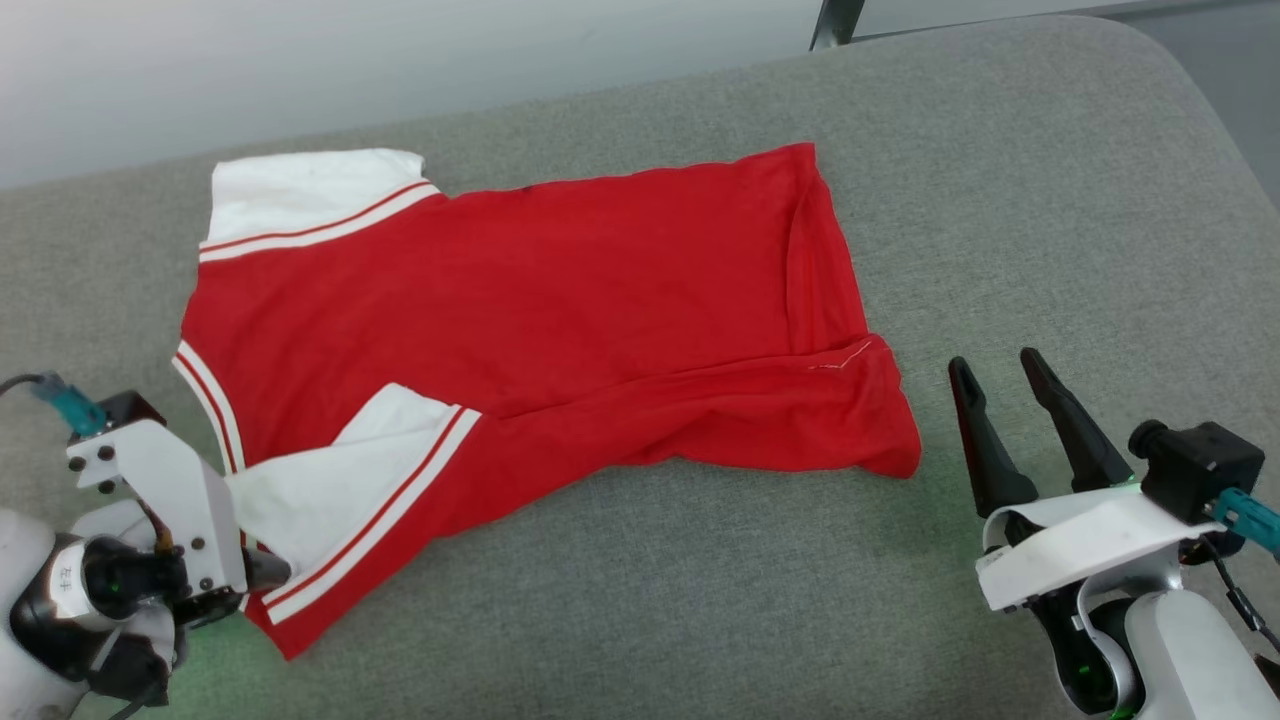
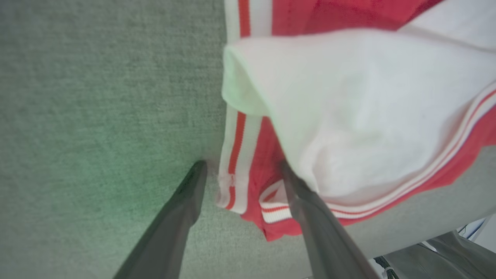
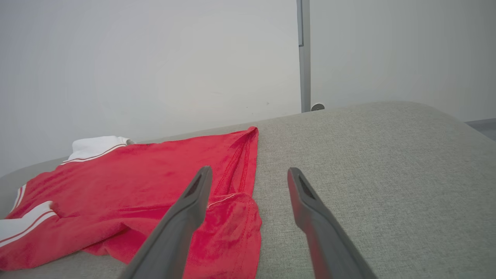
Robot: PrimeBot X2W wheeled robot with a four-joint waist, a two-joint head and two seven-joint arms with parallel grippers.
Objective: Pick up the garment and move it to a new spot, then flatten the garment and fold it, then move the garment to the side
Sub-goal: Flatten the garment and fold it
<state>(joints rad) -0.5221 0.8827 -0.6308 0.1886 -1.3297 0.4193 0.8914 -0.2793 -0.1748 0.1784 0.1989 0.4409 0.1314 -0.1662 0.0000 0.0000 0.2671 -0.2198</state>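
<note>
Garment (image 1: 520, 320) — head view: lying spread yet rumpled on the grey cushion (image 1: 1050, 200), near white sleeve (image 1: 340, 470) folding inward, flattening appearing unfinished. Left wrist view: left gripper (image 2: 242, 166) standing released, jaws straddling the striped trim (image 2: 232, 155), probably lining up a pinch. Right wrist view: right gripper (image 3: 248, 170) waiting unclenched and empty beside the hem corner (image 3: 232, 217), likely for tugging it flat.

Red shirt with white striped sleeves (image 1: 560, 300) on grey fabric surface (image 1: 1050, 200), left gripper (image 1: 262, 572) at its sleeve, right gripper (image 1: 995, 362) parted beside hem
</note>
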